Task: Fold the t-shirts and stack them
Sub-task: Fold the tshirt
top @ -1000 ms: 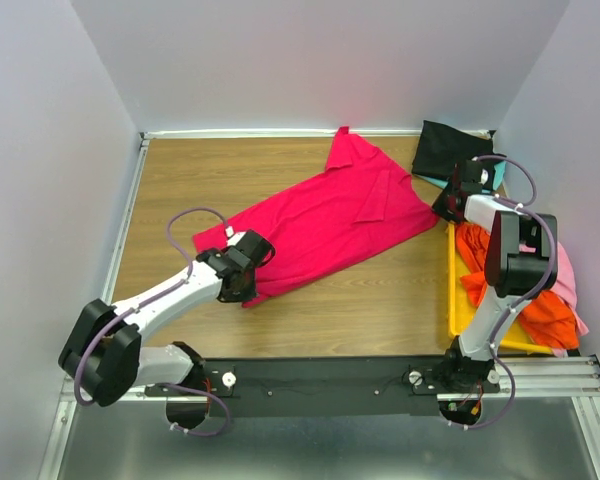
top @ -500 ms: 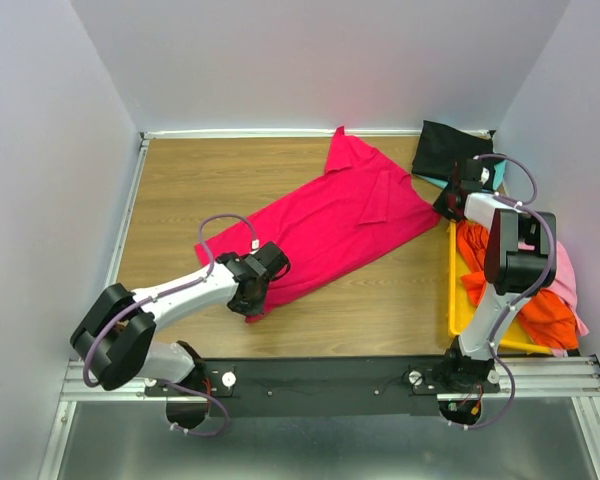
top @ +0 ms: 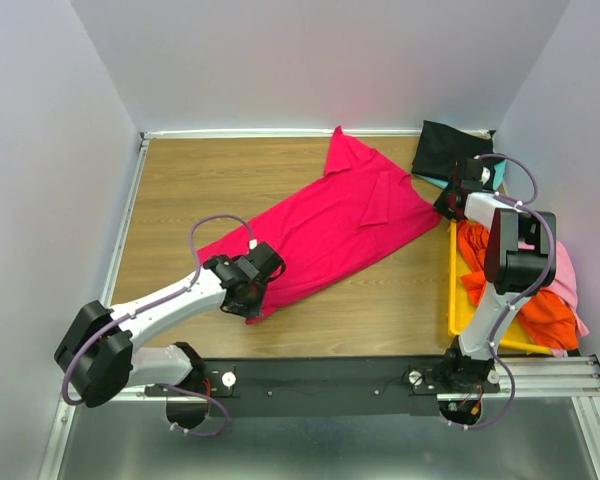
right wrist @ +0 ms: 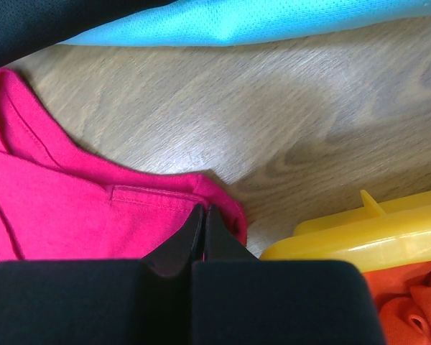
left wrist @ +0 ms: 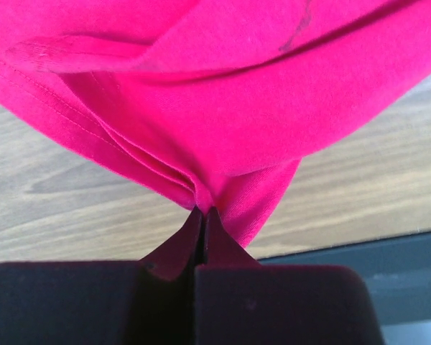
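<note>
The crimson-red t-shirt (top: 340,225) lies spread diagonally across the wooden table. My left gripper (top: 252,292) is at its near-left hem corner. In the left wrist view the gripper (left wrist: 203,209) is shut on a bunched fold of the red t-shirt (left wrist: 223,93), which hangs lifted above the wood. My right gripper (top: 446,203) is at the shirt's far-right corner, beside the bin. In the right wrist view its jaws (right wrist: 203,208) are pinched shut on the red t-shirt (right wrist: 72,215) at the hemmed edge.
A black t-shirt (top: 450,148) lies at the back right with a teal one (right wrist: 273,21) under its edge. The yellow bin (top: 457,300) along the right side holds orange (top: 500,265) and pink (top: 566,272) shirts. Walls stand close on three sides.
My left gripper has slid along the near hem towards the front and right and stayed closed on the red fabric, bunching that corner. The right arm has stayed still.
</note>
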### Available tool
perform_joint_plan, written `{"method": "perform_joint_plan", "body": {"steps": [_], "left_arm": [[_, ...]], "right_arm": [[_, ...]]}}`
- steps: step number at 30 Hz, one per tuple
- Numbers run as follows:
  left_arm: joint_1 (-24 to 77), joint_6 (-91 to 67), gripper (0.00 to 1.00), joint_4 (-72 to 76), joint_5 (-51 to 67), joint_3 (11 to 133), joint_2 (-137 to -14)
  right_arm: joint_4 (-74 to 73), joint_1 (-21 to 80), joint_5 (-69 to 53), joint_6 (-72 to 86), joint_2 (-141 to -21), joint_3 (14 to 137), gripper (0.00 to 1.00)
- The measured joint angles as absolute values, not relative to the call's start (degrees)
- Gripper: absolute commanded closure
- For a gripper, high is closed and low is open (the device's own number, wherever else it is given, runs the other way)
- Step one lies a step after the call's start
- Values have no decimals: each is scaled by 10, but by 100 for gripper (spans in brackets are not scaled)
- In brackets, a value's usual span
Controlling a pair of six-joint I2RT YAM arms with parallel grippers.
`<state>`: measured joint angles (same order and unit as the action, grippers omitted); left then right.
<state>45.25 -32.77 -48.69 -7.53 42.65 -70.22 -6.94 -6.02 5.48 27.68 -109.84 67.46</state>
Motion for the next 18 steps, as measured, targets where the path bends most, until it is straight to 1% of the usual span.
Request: {"method": "perform_joint_plan", "body": {"steps": [9,15,16,18], "left_arm": [[459,-310,100,-529,-56,453,-692],[459,-309,100,-556,-55,472,-645],[459,-309,99,-557,-54,474,-638],[459,-309,88,-558,-50,474,-630]], "right_arm": [[-69,-60,55,277,-1098,675,99],[-70,-61,55,277,-1099,676,99],[-70,-61,55,277,-1099,676,99],[-70,-61,55,277,-1099,676,99]]}}
